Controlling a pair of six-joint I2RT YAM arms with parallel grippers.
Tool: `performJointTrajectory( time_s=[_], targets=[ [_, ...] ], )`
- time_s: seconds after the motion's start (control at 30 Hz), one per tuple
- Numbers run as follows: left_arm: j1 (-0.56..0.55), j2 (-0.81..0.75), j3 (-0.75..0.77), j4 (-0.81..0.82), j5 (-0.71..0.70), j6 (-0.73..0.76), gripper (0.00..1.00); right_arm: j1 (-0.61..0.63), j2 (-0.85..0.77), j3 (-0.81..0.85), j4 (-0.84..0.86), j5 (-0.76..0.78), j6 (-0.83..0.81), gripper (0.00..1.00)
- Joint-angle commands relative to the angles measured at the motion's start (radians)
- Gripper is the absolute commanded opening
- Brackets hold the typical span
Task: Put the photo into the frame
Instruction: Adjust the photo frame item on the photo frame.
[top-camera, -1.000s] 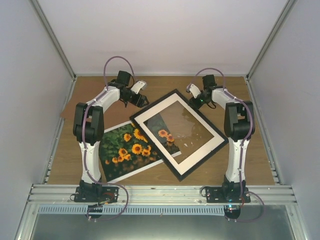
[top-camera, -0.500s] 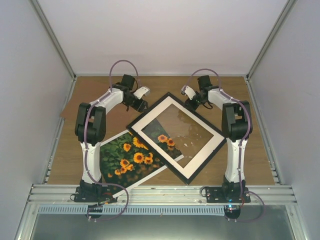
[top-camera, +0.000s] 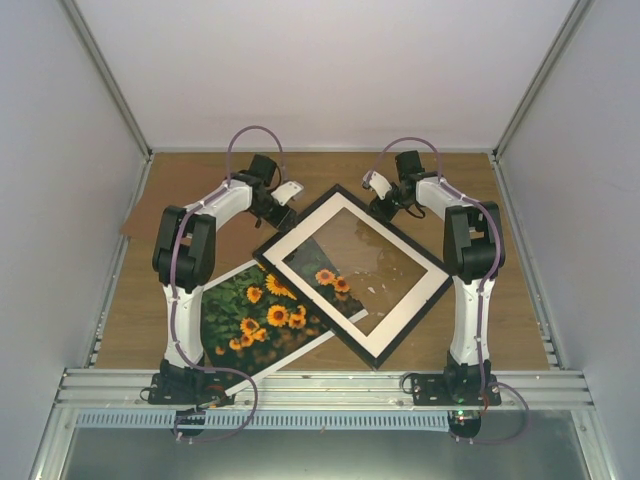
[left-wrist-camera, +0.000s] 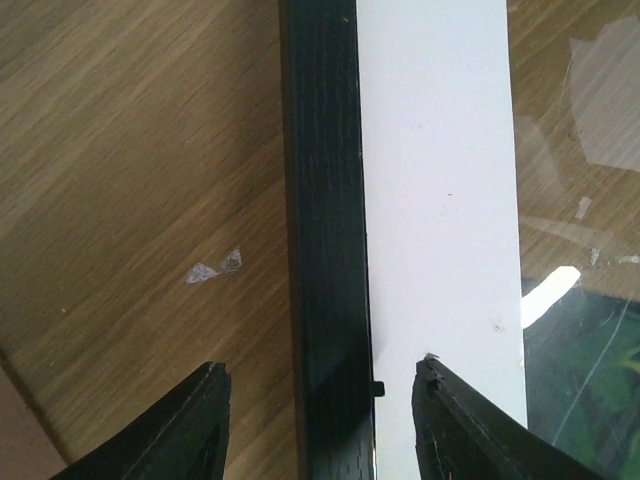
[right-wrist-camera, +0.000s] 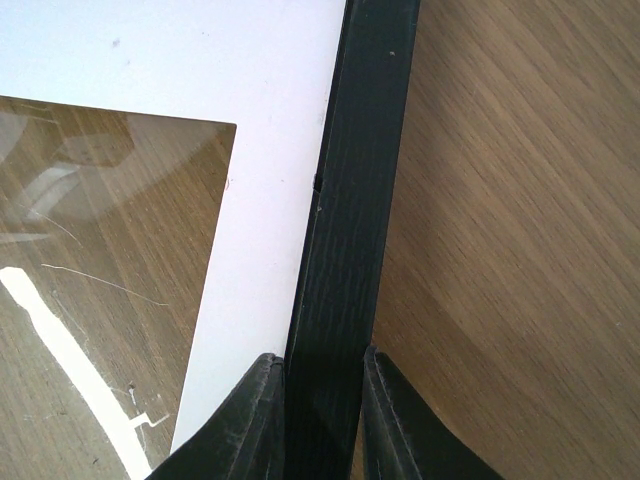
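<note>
The frame (left-wrist-camera: 325, 200) lies turned cornerwise in the middle of the table (top-camera: 500, 310), with its white mat (left-wrist-camera: 435, 200) and glass (right-wrist-camera: 110, 230) in place. Its near-left part covers the right end of the photo (top-camera: 240, 310), which lies flat and face up at the near left, a few sunflowers showing through the window. The right end effector (right-wrist-camera: 322, 425) is clamped on the far-right rail close to the far corner, one finger on the mat side and one on the outer side. The left end effector (left-wrist-camera: 320, 425) is spread wide over the far-left rail, straddling it with a gap on each side and gripping nothing. The main risk seems to be that the frame is held at one point only: if the right arm lifts or swings now, the frame would likely pivot about that grip, sag at the near corner and drag or crease the photo beneath. If the left fingers close too shallow, they could slip off the thin rail or pinch the mat. Tilting could also let the mat or glass shift in the frame.
</note>
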Motion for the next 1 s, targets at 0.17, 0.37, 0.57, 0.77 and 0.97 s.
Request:
performJointTrajectory(
  time_s=[0.17, 0.37, 0.57, 0.77, 0.97],
  targets=[
    [-0.026, 0.019, -0.018, 0.004, -0.052, 0.013, 0.49, 0.012, 0.035, -0.008, -0.010, -0.023, -0.032, 0.06],
    [-0.031, 0.032, -0.010, 0.009, -0.081, 0.016, 0.39, 0.011, 0.027, -0.020, -0.005, -0.020, -0.030, 0.06],
    [-0.028, 0.034, 0.002, 0.000, -0.084, 0.017, 0.23, 0.011, 0.028, -0.022, 0.001, -0.019, -0.030, 0.06],
    [-0.026, 0.036, 0.025, -0.016, -0.055, 0.015, 0.07, 0.011, 0.030, -0.022, 0.002, -0.017, -0.030, 0.06],
    [-0.020, 0.050, 0.049, -0.032, -0.034, 0.008, 0.00, 0.011, 0.031, -0.023, 0.005, -0.018, -0.027, 0.06]
  ],
)
